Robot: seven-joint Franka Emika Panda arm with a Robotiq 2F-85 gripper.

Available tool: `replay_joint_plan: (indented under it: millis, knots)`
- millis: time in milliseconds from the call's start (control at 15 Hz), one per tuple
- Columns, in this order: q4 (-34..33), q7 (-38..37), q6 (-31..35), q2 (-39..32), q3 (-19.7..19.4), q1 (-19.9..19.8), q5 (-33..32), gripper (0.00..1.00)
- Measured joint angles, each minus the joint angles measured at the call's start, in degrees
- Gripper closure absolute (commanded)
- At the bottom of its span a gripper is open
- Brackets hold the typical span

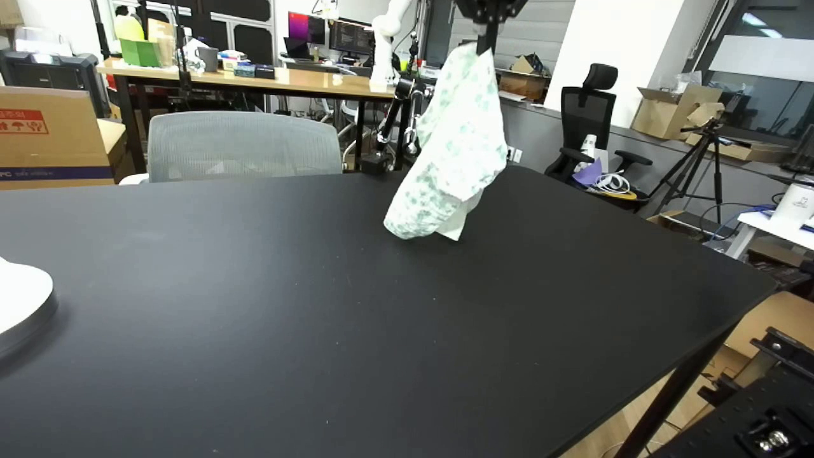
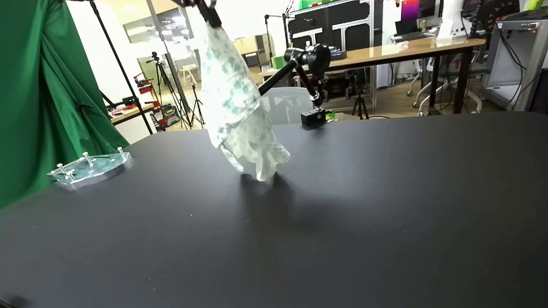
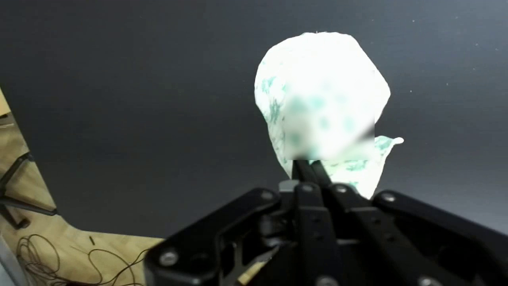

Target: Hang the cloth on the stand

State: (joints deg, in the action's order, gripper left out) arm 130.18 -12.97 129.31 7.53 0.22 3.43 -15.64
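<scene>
Well, my gripper (image 1: 487, 47) is clamping the cloth (image 1: 455, 127), which is hanging over the table (image 1: 273, 305). Pinching only its top, I'm risking a slip; releasing it lopsided, I'd be inviting a slide off the stand, which I'm not surely seeing.

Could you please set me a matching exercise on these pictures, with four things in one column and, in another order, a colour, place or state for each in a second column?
Column one
1. pincer
2. curtain
3. cloth
4. table

Column two
A. white with a green print
B. flat and dark, beneath the cloth
C. closed on the upper end of the cloth
D. plain green, hanging in folds at the edge of an exterior view

Right pairs: 1-C; 2-D; 3-A; 4-B
</scene>
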Motion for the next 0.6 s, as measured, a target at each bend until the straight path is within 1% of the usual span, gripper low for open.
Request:
replay_joint_plan:
  millis: [133,267,467,600]
  knots:
    - [-3.5,-3.2,-5.4,1.4,1.4,-0.2,0.5,1.00]
    - [-6.8,-6.0,-8.8,1.1,2.3,-0.4,1.2,1.00]
    - [-11.3,-10.4,-10.9,-1.3,3.0,-0.8,1.7,1.00]
    - [-14.5,-13.3,-11.1,-3.9,3.0,-1.0,2.3,1.00]
